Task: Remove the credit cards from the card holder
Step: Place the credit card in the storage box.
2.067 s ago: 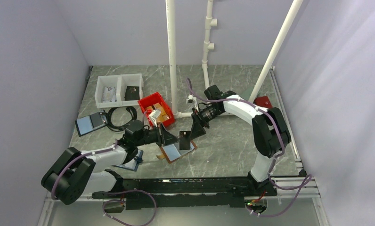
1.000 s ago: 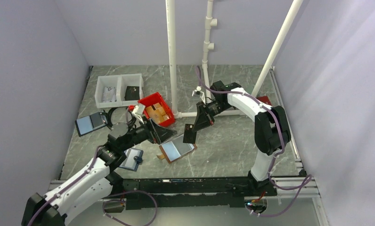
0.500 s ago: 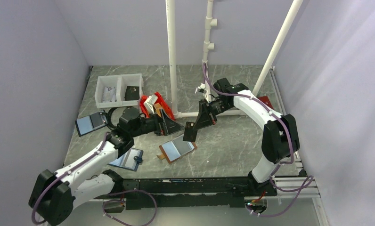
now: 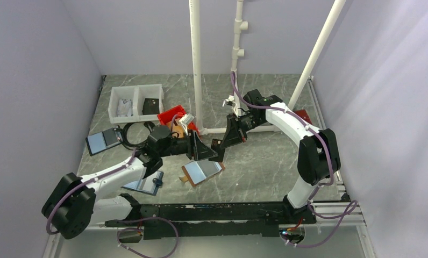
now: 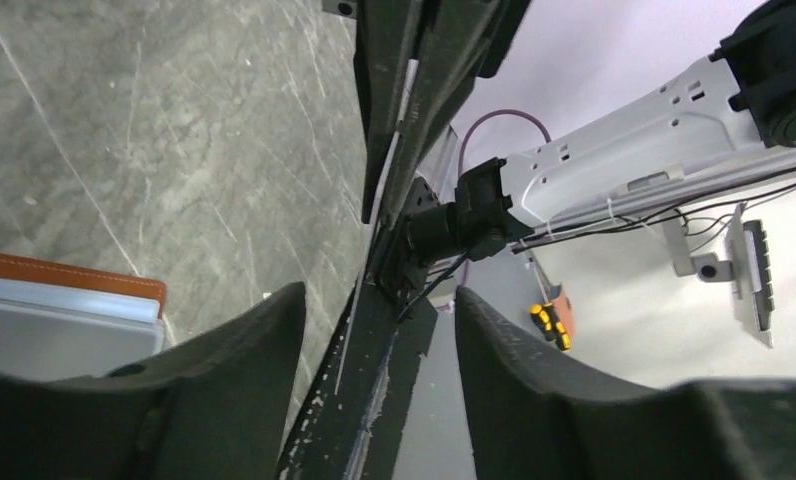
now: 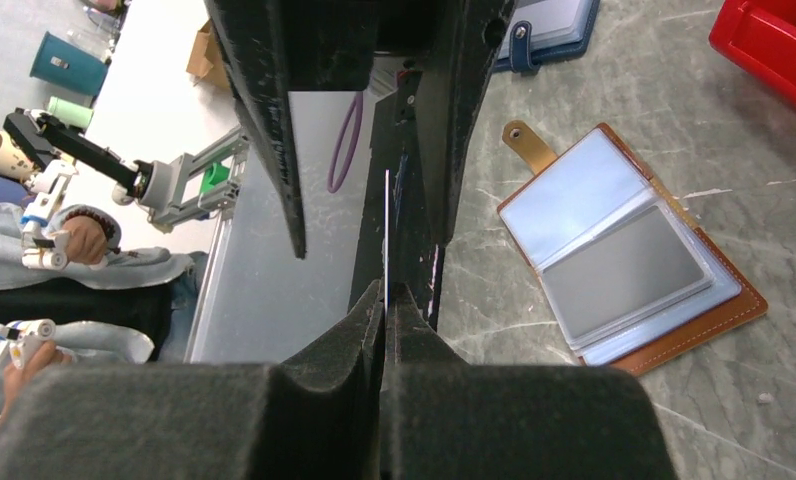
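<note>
Brown card holder point(image 6: 624, 265) whole right-wrist, corner-only left-wrist

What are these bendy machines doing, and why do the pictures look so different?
They are two robot arms, the left arm and the right arm. Each ends in a two-finger pincher called a gripper. One picture looks down from above on the whole grey table. The other two come from small cameras on the wrists, so you see black fingers close up.

On the table lies a brown card holder, open, with a pale blue and a dark grey panel inside. There are also a red bin, a white tray and two blue-edged folders.

The right gripper pinches a thin dark card. The left gripper is open, with one finger on each side of that card. Maybe it will take the card.
</note>
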`<state>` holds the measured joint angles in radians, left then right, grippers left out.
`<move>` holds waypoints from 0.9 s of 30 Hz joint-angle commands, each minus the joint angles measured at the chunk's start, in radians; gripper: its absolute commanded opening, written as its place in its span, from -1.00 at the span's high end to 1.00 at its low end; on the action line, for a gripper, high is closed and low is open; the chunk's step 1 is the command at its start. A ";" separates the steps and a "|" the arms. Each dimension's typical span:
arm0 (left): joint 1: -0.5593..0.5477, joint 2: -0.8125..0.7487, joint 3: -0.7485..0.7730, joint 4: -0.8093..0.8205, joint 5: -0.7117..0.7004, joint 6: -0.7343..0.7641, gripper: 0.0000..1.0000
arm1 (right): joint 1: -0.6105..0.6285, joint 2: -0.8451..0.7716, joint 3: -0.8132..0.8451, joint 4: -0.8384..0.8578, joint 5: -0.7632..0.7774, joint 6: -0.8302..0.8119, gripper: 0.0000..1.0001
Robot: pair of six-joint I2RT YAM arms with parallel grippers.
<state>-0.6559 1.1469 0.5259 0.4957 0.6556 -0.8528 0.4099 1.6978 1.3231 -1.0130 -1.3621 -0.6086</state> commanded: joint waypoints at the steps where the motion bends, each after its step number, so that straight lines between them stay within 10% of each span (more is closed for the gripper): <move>1: -0.007 0.051 0.046 0.059 0.041 -0.010 -0.14 | -0.003 -0.001 0.021 0.013 -0.032 -0.017 1.00; 7: -0.022 0.078 0.040 0.098 0.044 -0.026 0.35 | -0.003 -0.001 0.021 0.010 -0.029 -0.018 1.00; 10: -0.023 0.072 0.042 0.090 0.047 -0.022 1.00 | -0.004 -0.004 0.020 0.011 -0.021 -0.021 1.00; 12: -0.024 0.059 0.037 0.084 0.043 -0.018 1.00 | -0.003 -0.006 0.023 -0.001 -0.007 -0.032 1.00; 19: -0.018 -0.069 0.049 -0.202 -0.012 0.134 1.00 | 0.003 -0.049 0.040 -0.011 0.123 -0.031 0.01; 27: 0.130 -0.298 0.102 -0.711 -0.131 0.275 1.00 | 0.001 -0.212 -0.041 0.113 0.395 0.018 -0.32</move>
<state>-0.5911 0.9329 0.5587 0.0662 0.6044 -0.6880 0.4110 1.5997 1.3003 -0.9710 -1.1099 -0.5930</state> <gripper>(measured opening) 0.012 0.639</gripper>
